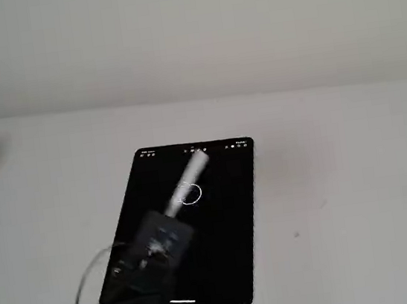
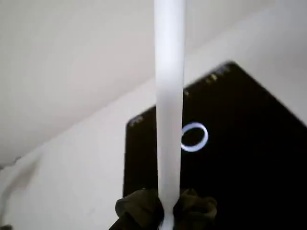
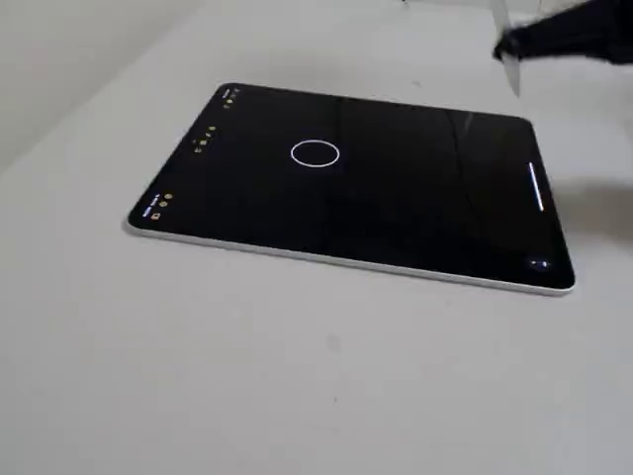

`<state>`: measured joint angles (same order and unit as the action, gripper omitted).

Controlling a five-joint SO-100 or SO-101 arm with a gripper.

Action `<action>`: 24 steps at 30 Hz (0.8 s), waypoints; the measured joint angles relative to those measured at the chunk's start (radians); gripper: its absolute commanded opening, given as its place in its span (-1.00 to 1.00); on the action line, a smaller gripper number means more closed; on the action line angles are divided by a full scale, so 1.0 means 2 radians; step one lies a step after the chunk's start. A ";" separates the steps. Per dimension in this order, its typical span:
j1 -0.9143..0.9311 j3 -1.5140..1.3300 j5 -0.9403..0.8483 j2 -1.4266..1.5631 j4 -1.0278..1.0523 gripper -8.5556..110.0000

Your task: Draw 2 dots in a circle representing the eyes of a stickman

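Gripper (image 2: pixel 165 218): pinching a white stylus (image 2: pixel 170 110), held above the tablet (image 3: pixel 396 213).
Circle (image 3: pixel 316 152): thin white ring on the black screen, nearer the icon-lined edge; inside looks blank.
Tablet: flat on the pale table (image 3: pixel 297 376).

Circle (image 3: pixel 316 153): thin white ring on the black tablet (image 3: pixel 396 208) screen, toward the icon edge; interior blank.
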<state>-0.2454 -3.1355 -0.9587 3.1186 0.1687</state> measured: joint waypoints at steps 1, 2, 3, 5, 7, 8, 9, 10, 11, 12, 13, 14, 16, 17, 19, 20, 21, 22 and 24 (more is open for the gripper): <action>-0.002 0.000 -0.020 -0.043 -0.054 -0.86; -0.004 0.000 -0.038 -0.094 -0.113 -0.86; -0.004 0.002 -0.052 -0.152 -0.177 -0.86; -0.003 0.025 -0.074 -0.282 -0.301 -0.86; -0.001 0.068 -0.091 -0.410 -0.411 -0.86; 0.002 0.094 -0.099 -0.470 -0.456 -0.86; 0.004 0.120 -0.106 -0.527 -0.491 -0.86; 0.006 0.147 -0.112 -0.578 -0.518 -0.86; 0.008 0.173 -0.117 -0.624 -0.539 -0.86; 0.010 0.198 -0.122 -0.665 -0.555 -0.86; 0.011 0.216 -0.125 -0.695 -0.566 -0.86; 0.012 0.233 -0.130 -0.722 -0.575 -0.86; 0.015 0.278 -0.137 -0.779 -0.591 -0.86; 0.015 0.298 -0.140 -0.804 -0.598 -0.86; 0.015 0.324 -0.146 -0.838 -0.608 -0.86; 0.015 0.341 -0.150 -0.858 -0.612 -0.86; 0.015 0.353 -0.151 -0.873 -0.616 -0.86; 0.015 0.364 -0.153 -0.887 -0.619 -0.86; 0.015 0.383 -0.156 -0.913 -0.625 -0.86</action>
<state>-0.2148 -2.3685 -1.2717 1.2916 -1.0815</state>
